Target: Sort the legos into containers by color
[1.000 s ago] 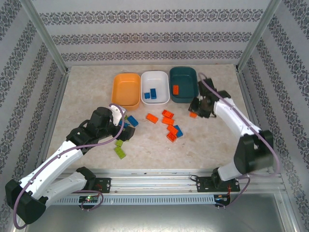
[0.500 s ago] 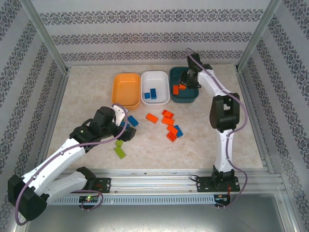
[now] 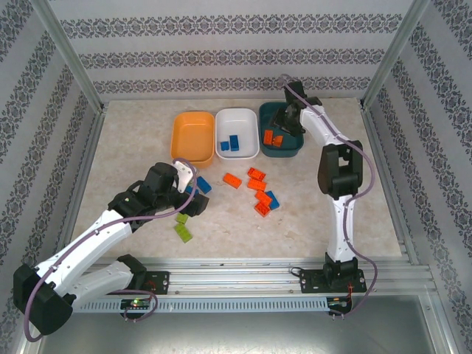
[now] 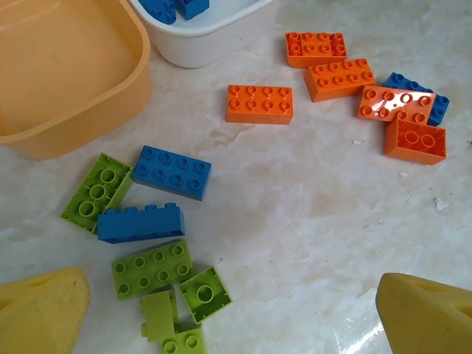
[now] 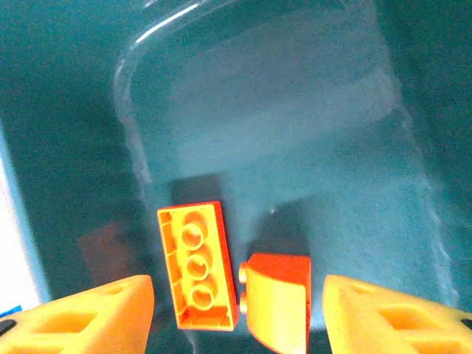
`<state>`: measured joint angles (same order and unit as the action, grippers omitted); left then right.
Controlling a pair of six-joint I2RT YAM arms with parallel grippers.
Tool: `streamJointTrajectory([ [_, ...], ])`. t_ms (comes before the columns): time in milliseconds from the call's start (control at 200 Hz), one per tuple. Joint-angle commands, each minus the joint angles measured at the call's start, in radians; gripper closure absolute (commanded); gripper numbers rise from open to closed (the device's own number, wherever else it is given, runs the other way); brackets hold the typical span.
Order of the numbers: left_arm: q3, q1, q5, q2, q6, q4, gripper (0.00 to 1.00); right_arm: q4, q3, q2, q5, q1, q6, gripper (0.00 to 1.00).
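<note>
Sorting looks roughly a quarter done. Right gripper (image 5: 237,313) hangs over the dark teal tub (image 3: 274,110), fingers spread, clear of the two orange bricks (image 5: 198,264) lying inside. White tub (image 3: 236,116) holds two blue bricks (image 3: 230,144); orange tub (image 3: 193,133) empty. Left on the bench (image 4: 317,214): loose orange bricks (image 4: 259,103), loose blue bricks (image 4: 172,171), all the lime green bricks (image 4: 151,267). Left gripper (image 4: 234,313) spread wide above the green cluster, gripping nothing.

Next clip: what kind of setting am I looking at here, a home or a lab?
Most likely a lab robot cell, not a home: aluminium frame posts hold wallpaper-patterned panels around a marble-look tabletop, and a metal mounting rail runs along its near edge.
</note>
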<state>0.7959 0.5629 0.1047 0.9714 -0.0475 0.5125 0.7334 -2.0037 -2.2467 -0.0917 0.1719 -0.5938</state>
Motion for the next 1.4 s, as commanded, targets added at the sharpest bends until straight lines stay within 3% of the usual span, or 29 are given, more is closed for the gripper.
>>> streamJointTrajectory([
  [0,0.0,0.015,0.059,-0.004,0.021,-0.003,0.0,-0.046,0.124,0.203,-0.001,0.005,0.031,0.37],
  [145,-0.004,0.018,0.281,0.033,0.002,-0.036,0.0,-0.086,0.351,0.382,-0.113,0.08,0.116,0.37],
  [225,0.004,0.019,0.294,0.048,-0.01,-0.039,0.0,-0.048,0.419,0.406,-0.199,0.144,0.178,0.37],
  [335,-0.002,0.017,0.235,0.012,-0.02,-0.055,0.0,-0.04,0.5,0.415,-0.22,0.254,0.237,0.37],
  [525,-0.002,0.004,-0.024,-0.101,-0.073,-0.028,0.0,-0.042,0.523,0.353,-0.144,0.41,0.329,0.37],
  [675,-0.019,-0.021,-0.061,-0.18,-0.1,-0.044,0.0,-0.06,0.514,0.296,-0.119,0.473,0.354,0.37],
  [1129,-0.017,-0.307,0.426,-0.032,-0.25,-0.157,0.0,-0.01,0.41,0.173,0.016,0.498,0.42,0.37],
  [1394,-0.021,-0.366,0.502,0.008,-0.279,-0.189,0.0,-0.009,0.375,0.131,0.007,0.496,0.439,0.36],
])
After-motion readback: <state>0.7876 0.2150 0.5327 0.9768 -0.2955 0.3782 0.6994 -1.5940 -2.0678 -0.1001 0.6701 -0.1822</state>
